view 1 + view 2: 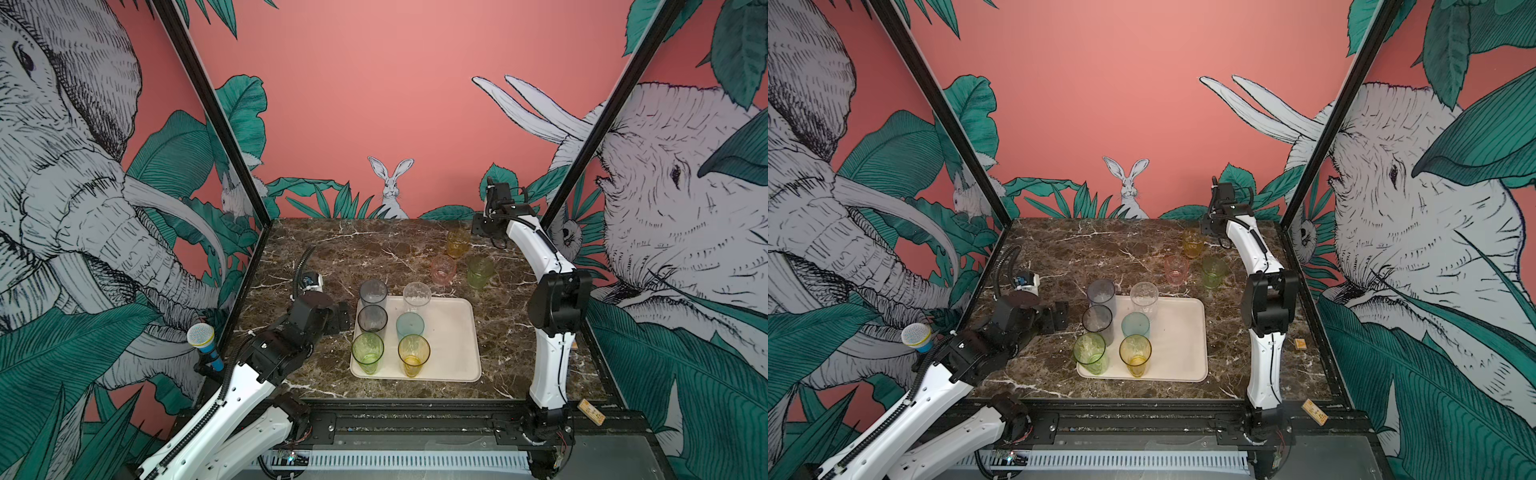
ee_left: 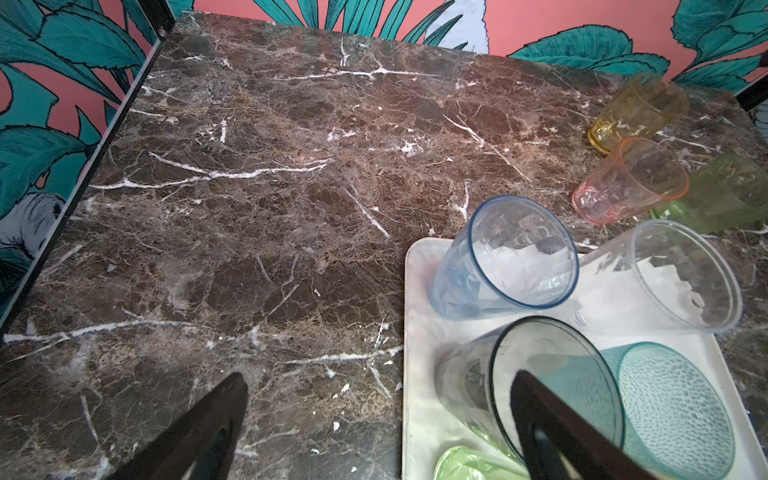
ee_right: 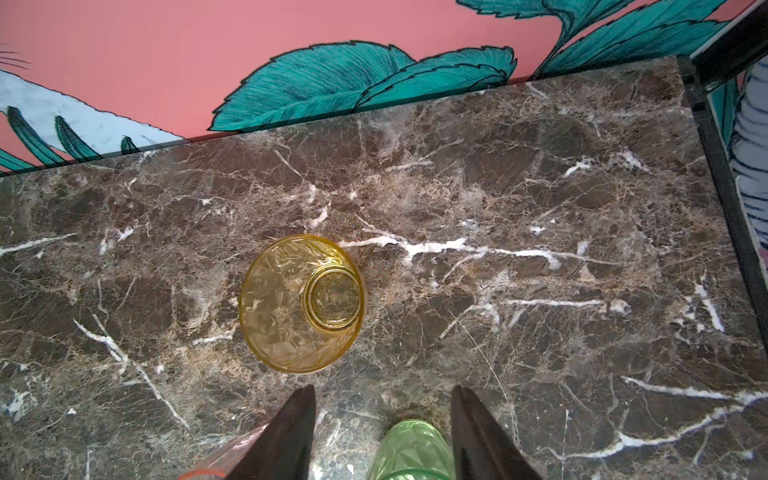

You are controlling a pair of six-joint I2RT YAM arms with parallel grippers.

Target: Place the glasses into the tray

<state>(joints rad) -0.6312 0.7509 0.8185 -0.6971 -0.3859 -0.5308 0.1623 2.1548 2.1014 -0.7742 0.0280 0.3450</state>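
The dark marble table carried the cream tray near its front middle. Behind it, toward the back right, an amber glass, a pink glass and a green glass stood directly on the marble.

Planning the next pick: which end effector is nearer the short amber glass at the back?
Right. The right end effector hangs close beside the amber glass; the left end effector is far off, by the left edge of the tray.
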